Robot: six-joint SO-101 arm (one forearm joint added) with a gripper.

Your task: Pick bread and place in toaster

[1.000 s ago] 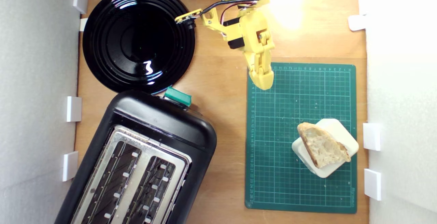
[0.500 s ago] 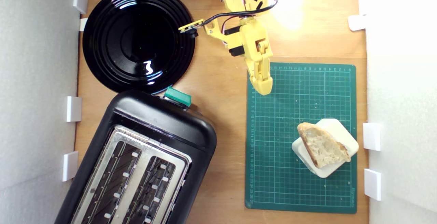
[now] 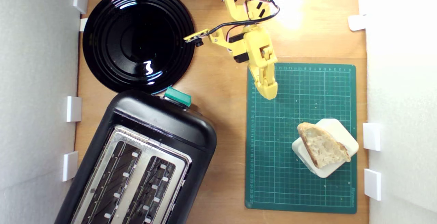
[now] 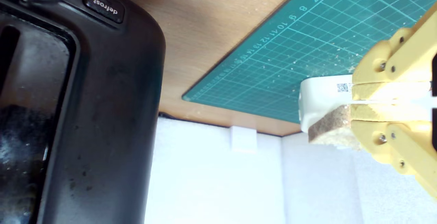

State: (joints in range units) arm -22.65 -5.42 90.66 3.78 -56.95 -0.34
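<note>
Nothing of the job is done yet, as I judge it. My gripper (image 3: pixel 269 92) hangs over the near corner of the green mat (image 3: pixel 290 190), its jaws pressed together and holding nothing. The bread (image 3: pixel 322 145) lies untouched on the cream block (image 3: pixel 344 133) at the far end of the mat, well apart from me. The toaster (image 3: pixel 160 120) sits on the exterior view's left with both slots empty. Everything is left: reach the bread, spread the jaws, grip it, carry it across and drop it into a slot.
</note>
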